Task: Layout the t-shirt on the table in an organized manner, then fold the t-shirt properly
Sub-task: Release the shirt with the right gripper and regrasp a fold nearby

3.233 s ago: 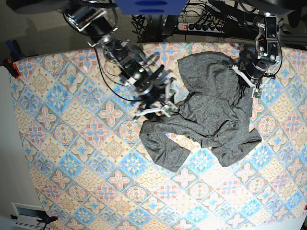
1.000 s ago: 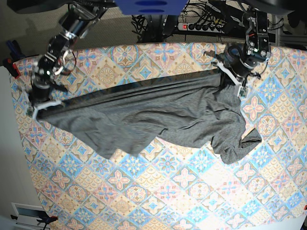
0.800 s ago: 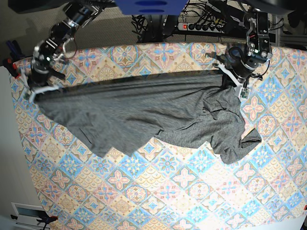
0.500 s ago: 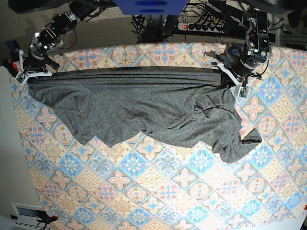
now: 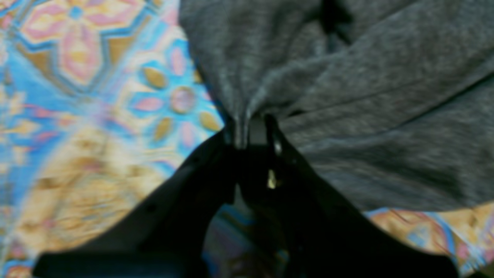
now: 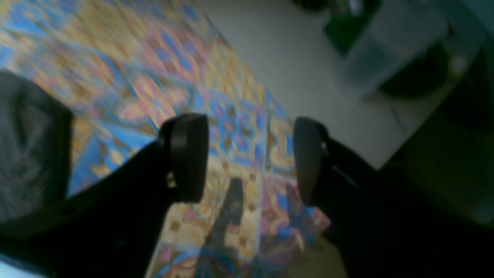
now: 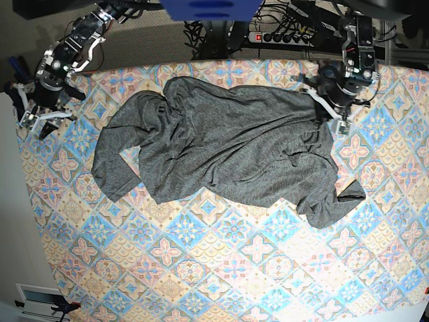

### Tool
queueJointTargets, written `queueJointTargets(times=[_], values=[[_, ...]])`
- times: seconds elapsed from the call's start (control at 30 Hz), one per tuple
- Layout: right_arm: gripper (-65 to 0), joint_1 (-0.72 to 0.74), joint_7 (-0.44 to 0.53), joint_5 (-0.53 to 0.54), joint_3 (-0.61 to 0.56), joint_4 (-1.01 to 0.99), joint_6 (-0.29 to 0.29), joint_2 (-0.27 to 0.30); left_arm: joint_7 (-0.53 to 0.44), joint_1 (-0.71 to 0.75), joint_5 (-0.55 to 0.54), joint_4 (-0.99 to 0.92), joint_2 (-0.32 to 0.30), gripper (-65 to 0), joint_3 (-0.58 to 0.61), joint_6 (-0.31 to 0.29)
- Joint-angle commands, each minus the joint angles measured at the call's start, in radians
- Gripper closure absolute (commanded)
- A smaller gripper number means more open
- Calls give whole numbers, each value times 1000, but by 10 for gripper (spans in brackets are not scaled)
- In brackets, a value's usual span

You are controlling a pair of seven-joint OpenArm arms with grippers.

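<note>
The dark-grey t-shirt (image 7: 228, 144) lies rumpled across the back half of the table (image 7: 201, 268), with a sleeve bunched at its left and a fold hanging at its lower right. My left gripper (image 7: 330, 111) is shut on the t-shirt's right edge. In the left wrist view the left gripper (image 5: 247, 133) pinches a ridge of the grey t-shirt (image 5: 366, 96). My right gripper (image 7: 35, 115) hovers at the table's far-left edge, apart from the shirt. In the right wrist view the right gripper (image 6: 247, 158) is open and empty, with the t-shirt (image 6: 27, 146) at the frame's left.
A power strip (image 7: 281, 37) and cables lie behind the table's back edge. Beyond the table's corner the right wrist view shows grey floor (image 6: 308, 58) with a clear container on it. A white object (image 7: 40, 295) sits on the floor at the lower left.
The right gripper opened and let go of the shirt's stretched left edge. That side slumped back to the right and crumpled. The left gripper kept its hold.
</note>
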Motion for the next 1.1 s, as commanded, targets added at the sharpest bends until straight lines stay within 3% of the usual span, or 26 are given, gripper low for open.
queueJointTargets(times=[0.0, 0.1, 0.23, 0.33, 0.47, 0.63, 0.83, 1.07], values=[[-344, 0, 27, -3, -2, 37, -12, 12, -4, -3, -3, 15, -12, -41, -6, 2], [-344, -3, 27, -3, -57, 43, -12, 12, 56, -11, -3, 15, 10, -41, -8, 2], [-344, -5, 27, -3, -218, 45, -5, 17, 80, -8, -9, 50, 13, -41, -8, 1], [-344, -6, 27, -3, -324, 46, 44, 17, 80, -5, -11, 96, 13, -41, -8, 1], [-344, -2, 27, -3, -430, 45, 58, 19, 80, -9, -11, 178, 13, -95, -3, -7], [-344, 9, 24, -2, -605, 25, 58, 82, 79, -11, -14, 270, 30, -209, 19, -171], [-344, 107, 26, -2, -695, -101, 58, 132, 79, -11, -14, 271, 63, -229, 12, -361], [-344, 245, 29, 1, -760, -328, 58, 198, 79, -11, -8, 270, 62, -229, 12, -392]])
